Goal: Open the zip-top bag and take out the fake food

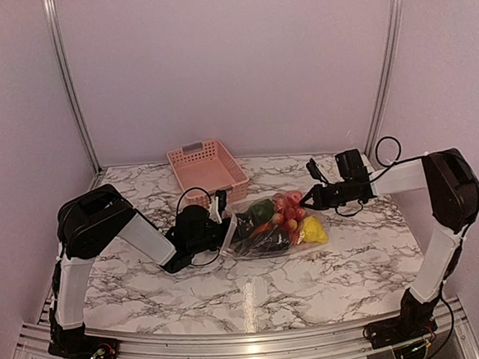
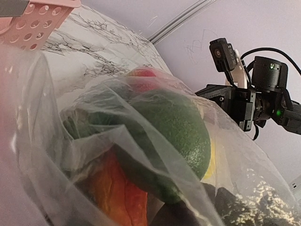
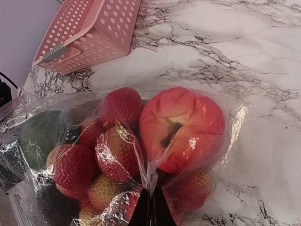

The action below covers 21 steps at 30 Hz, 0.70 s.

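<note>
Several pieces of fake food (image 1: 285, 219) filled the zip-top bag (image 1: 270, 245), lying mid-table just before the pink basket (image 1: 206, 167). The right gripper (image 3: 150, 211) pinched its film, fingertips pressed together. The left gripper (image 1: 220, 217) met its left end; whether it was clamped I could not tell.

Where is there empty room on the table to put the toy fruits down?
The front of the marble table is bare, between the zip-top bag and the near rail. The pink basket looks empty too. The middle is crowded: bag, left gripper and right gripper together.
</note>
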### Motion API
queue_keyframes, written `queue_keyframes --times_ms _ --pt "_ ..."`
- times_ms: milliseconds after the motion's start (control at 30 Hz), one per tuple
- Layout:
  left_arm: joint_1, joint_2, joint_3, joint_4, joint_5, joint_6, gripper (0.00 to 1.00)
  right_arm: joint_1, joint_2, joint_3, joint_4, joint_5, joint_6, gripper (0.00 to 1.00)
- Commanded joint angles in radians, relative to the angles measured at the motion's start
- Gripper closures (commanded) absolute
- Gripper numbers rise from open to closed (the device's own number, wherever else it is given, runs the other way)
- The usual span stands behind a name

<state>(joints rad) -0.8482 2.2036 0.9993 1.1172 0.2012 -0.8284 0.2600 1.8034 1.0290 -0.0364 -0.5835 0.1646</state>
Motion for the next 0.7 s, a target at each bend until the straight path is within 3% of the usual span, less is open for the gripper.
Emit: queue_keyframes --times_ms 0,500,667 --pt "0.006 -0.025 -0.016 -0.004 -0.001 0.007 0.09 0.034 -0.093 -0.035 0.029 -0.07 0.006 1.0" --pt "0.026 -0.055 -0.079 0.12 -0.066 -0.074 0.01 0.126 -0.141 -0.083 0.025 -0.16 -0.073 1.0" --pt "0.031 -0.052 -0.086 0.162 -0.06 -0.077 0.13 0.126 -0.139 -0.078 0.017 -0.124 -0.071 1.0"
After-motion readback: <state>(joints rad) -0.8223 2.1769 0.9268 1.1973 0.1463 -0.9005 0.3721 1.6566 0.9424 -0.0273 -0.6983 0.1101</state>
